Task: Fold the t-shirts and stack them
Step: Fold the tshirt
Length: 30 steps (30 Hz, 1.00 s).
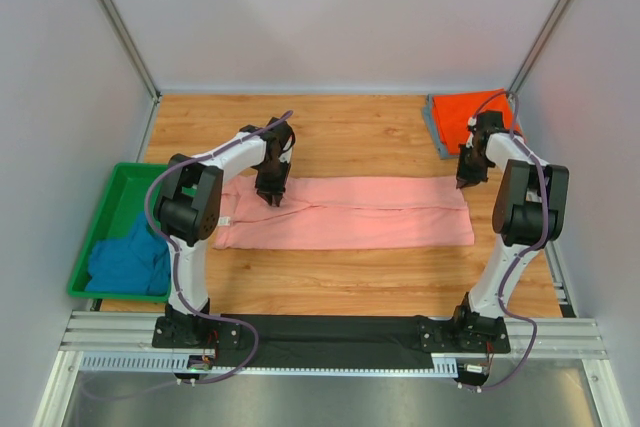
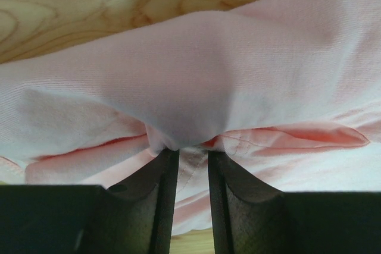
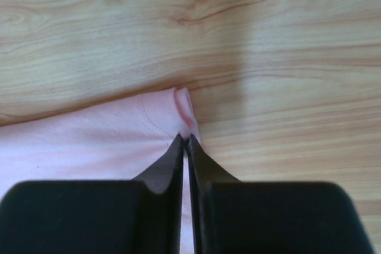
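Observation:
The salmon-pink t-shirt [image 1: 350, 212] lies as a long folded strip across the middle of the table. My left gripper [image 1: 272, 197] is in from its far edge near the left end, shut on a raised bunch of the cloth [image 2: 196, 87]; its tips [image 2: 191, 151] pinch the fold. My right gripper [image 1: 466, 182] is shut on the shirt's far right corner [image 3: 184, 105], fingers nearly touching [image 3: 186, 138]. The bright orange-red t-shirt [image 1: 470, 117] lies folded at the back right on a grey one [image 1: 434, 133]. The teal-blue t-shirt [image 1: 130, 262] is crumpled in the bin.
A green plastic bin [image 1: 125, 197] stands at the table's left edge. White enclosure walls close the back and sides. Bare wooden table [image 1: 350, 132] lies behind the pink shirt and in front of it [image 1: 350, 282]. The arm bases stand at the near edge.

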{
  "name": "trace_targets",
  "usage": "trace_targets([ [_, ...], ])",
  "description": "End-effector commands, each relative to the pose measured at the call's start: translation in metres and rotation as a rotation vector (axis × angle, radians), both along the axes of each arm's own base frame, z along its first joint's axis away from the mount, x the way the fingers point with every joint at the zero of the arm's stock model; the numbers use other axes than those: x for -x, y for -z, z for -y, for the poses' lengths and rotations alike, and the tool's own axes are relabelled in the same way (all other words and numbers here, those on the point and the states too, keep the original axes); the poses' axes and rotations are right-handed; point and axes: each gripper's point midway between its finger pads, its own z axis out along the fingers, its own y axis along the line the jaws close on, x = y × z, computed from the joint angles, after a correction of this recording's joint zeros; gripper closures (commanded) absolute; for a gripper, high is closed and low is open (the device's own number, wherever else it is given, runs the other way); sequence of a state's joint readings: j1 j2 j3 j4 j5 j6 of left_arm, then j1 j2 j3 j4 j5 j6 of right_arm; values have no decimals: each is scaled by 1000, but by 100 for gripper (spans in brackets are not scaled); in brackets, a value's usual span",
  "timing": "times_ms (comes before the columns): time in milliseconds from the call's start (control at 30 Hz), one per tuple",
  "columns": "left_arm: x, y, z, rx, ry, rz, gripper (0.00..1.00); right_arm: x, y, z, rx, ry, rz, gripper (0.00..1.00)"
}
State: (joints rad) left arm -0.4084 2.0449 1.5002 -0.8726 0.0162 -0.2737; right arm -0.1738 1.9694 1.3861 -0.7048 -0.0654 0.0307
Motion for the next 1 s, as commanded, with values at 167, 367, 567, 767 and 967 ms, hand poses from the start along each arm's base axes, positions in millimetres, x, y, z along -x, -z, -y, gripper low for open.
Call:
trace_targets([
  [167, 1, 4, -8, -39, -25, -2, 66, -43, -45, 15, 137, -37, 171, 100],
  [367, -1, -1, -7, -31, -28, 7, 66, -44, -36, 11, 130, -52, 184, 100],
  [567, 1, -2, -6, -27, -27, 3, 66, -41, -36, 2, 81, -62, 174, 90],
  [767, 2, 0, -5, -25, -26, -3, 65, -44, -27, -1, 57, -64, 156, 90],
  [967, 1, -11, -4, -20, -26, 2, 65, -62, -17, 8, 93, -43, 165, 92],
])
